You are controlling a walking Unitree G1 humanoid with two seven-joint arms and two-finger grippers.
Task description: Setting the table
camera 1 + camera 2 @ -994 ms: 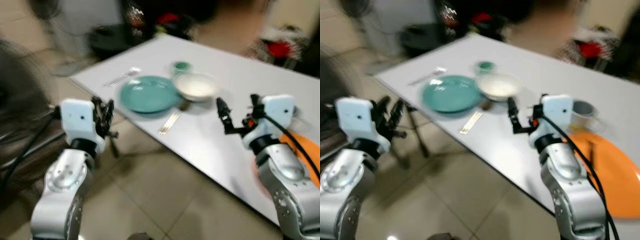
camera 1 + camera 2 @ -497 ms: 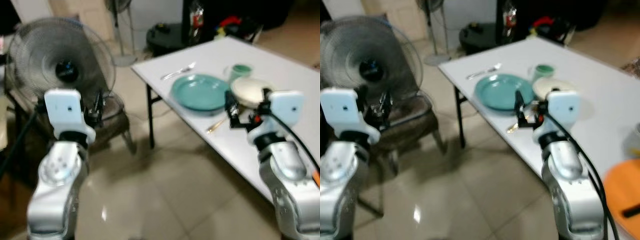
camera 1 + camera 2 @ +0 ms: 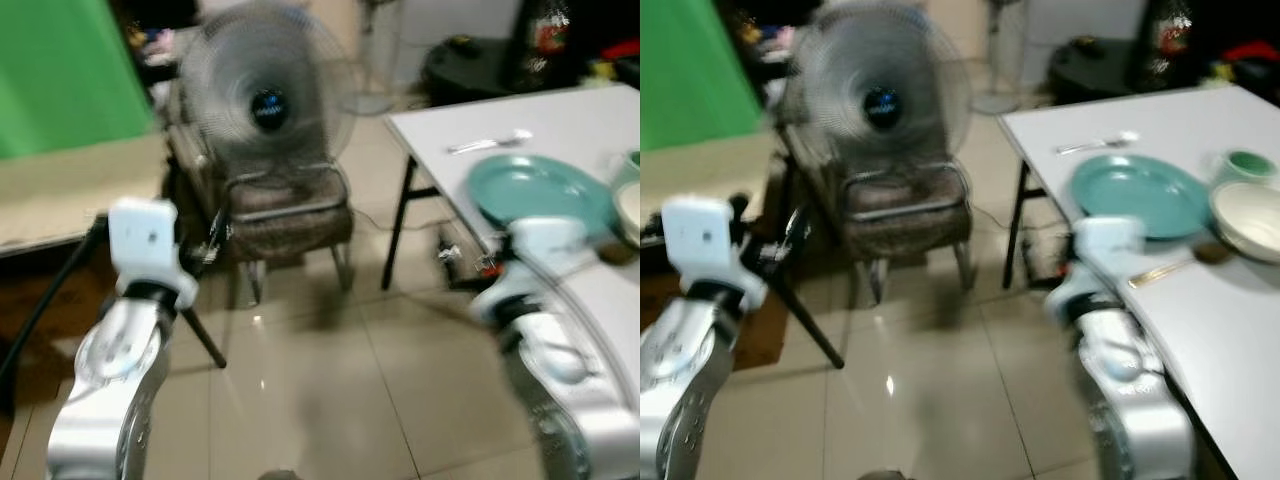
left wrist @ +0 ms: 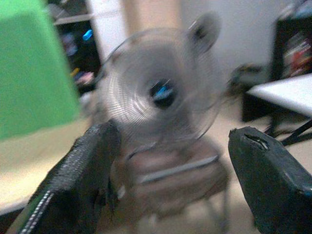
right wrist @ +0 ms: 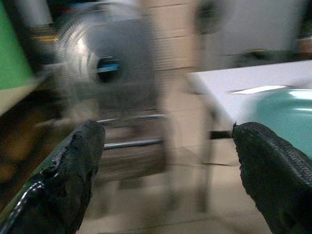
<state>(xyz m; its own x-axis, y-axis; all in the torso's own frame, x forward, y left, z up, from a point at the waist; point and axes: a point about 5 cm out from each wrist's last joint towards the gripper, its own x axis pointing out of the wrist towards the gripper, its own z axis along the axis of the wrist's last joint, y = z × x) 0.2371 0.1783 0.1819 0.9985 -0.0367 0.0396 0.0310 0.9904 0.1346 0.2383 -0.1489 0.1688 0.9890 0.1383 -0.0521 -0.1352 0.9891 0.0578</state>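
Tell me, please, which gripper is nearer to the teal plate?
The right gripper is nearer, just off the table's edge below the teal plate. The left gripper is far across the floor, by the chair holding the fan.

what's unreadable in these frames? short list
- Right end effector: its arm is a motion smear in both eye views; the wrist view shows the fingers apart, nothing between.
- White bowl: cut by the right eye view's edge; contents hidden.
- Utensil beyond the teal plate: too small and blurred to tell its type.
- Fan on the chair: blur hides whether it spins.
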